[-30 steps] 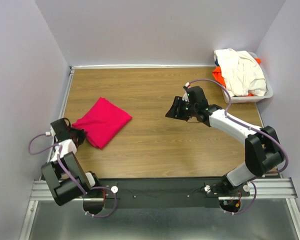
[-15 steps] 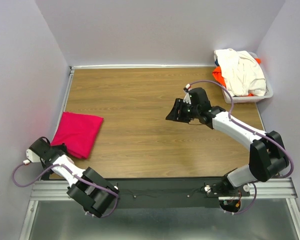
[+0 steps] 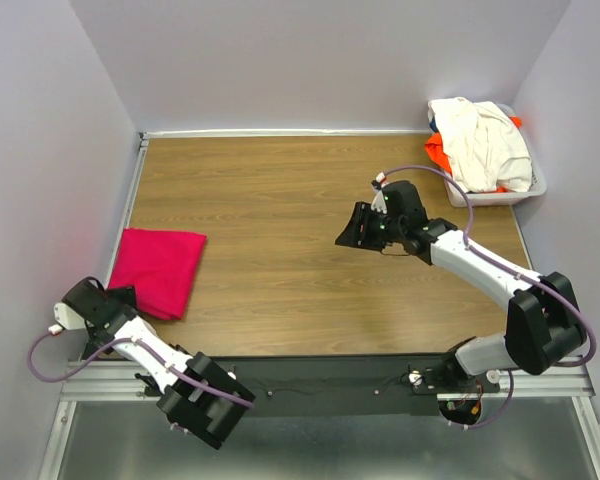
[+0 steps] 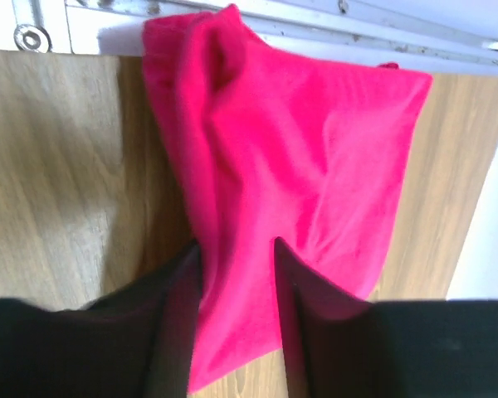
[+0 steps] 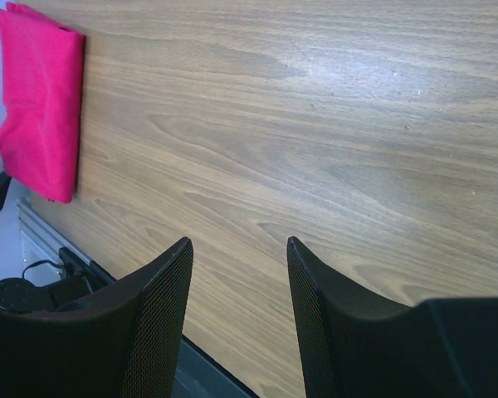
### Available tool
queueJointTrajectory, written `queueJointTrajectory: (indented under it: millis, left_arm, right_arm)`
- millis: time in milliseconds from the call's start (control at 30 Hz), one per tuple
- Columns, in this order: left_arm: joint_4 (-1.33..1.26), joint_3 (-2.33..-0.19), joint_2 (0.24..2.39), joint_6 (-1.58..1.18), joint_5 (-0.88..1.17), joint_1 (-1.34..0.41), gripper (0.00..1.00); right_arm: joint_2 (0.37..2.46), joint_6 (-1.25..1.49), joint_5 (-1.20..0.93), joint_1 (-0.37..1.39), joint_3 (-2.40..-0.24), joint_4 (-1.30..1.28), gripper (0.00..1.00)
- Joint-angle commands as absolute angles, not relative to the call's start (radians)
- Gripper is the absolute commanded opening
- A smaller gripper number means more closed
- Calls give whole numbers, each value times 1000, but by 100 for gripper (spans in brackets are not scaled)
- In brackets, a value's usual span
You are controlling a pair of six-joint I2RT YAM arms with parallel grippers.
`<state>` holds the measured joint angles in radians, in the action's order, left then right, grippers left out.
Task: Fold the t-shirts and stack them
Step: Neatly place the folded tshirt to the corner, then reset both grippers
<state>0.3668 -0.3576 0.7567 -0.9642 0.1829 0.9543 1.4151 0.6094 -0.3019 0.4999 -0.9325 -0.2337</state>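
Tabletop (image 3: 280,190) of woodgrain, lilac walls (image 3: 330,60)

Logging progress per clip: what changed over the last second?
The left pincer dragged the folded pink t-shirt leftward to the left edge of the table, then parted its jaws, letting go. The right pincer stayed open over mid-table, barely shifting; the white t-shirt and orange t-shirt stayed in the basket.

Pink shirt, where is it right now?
In the top view the folded pink shirt lies at the left edge of the table, right by the left gripper, far from the basket in the back right corner.
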Motion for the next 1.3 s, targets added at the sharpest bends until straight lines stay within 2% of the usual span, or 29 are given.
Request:
queueJointTrajectory:
  millis: [0, 67, 133, 167, 200, 300, 400, 533, 667, 800, 933, 1067, 1267]
  left_arm:
    - [426, -426, 782, -925, 135, 957, 72]
    - [433, -448, 770, -913, 136, 959, 83]
    - [434, -462, 753, -904, 140, 957, 85]
    - [431, -485, 744, -888, 143, 957, 97]
    - [417, -494, 727, -876, 158, 957, 99]
    - [406, -555, 736, -819, 190, 930, 99]
    - [402, -621, 755, -837, 109, 784, 99]
    - [394, -693, 793, -942, -87, 470, 99]
    - [356, -771, 886, -985, -170, 183, 99]
    - [328, -902, 1079, -985, -304, -241, 99]
    - [314, -1070, 1255, -893, -327, -460, 98]
    - [258, -1158, 1318, -764, -280, -589, 98]
    - [201, -1129, 1327, -536, -75, -641, 98]
  right_arm:
    - [1390, 601, -316, 495, -910, -255, 56]
    - [1394, 600, -319, 495, -911, -255, 56]
    - [1396, 600, -321, 495, -914, -255, 56]
    - [1393, 598, -319, 495, -913, -255, 56]
    - [1390, 598, -318, 495, -914, -255, 56]
    - [1390, 597, -311, 495, -917, -255, 56]
    - [1390, 601, -302, 495, -917, -253, 56]
    - [1385, 601, -282, 495, -926, -256, 56]
    - [1368, 603, -247, 495, -940, -255, 56]
    - [1355, 609, -172, 494, -966, -258, 57]
    - [1347, 607, -114, 492, -998, -264, 57]
    - [1322, 606, -39, 492, -1019, -265, 57]
    - [1238, 591, 110, 492, -1009, -267, 59]
